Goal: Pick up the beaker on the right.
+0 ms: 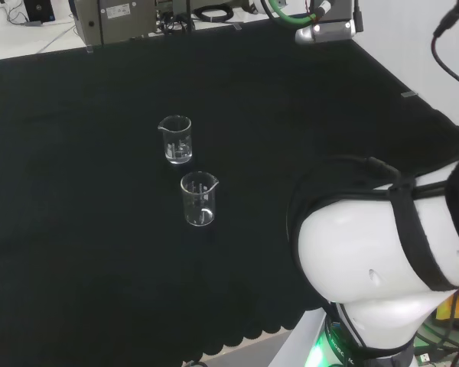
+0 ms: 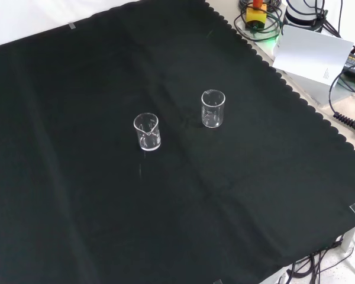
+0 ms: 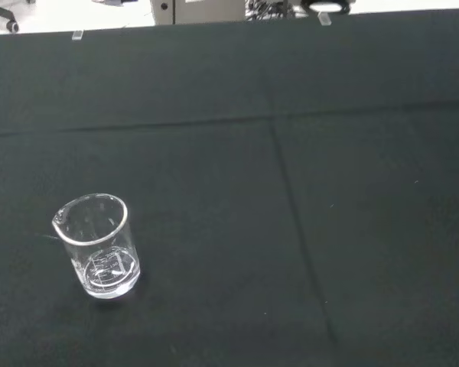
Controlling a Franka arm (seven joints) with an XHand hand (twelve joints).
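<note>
Head view: two clear beakers standing upright on black cloth [image 1: 76,229], both well in from cloth edges. Nearer beaker [image 1: 198,199] sitting just right of and in front of farther beaker [image 1: 176,138], small gap between them. White arm link [image 1: 367,267] bulking at cloth's near right corner.

Front view: same pair sitting apart near cloth centre, one beaker [image 2: 213,108] toward scalloped right edge, other [image 2: 147,131] left of it and slightly nearer.

Wrist view: single beaker [image 3: 98,245] standing upright on cloth, spout showing on rim.

Hand's fingers: cannot tell state.
</note>
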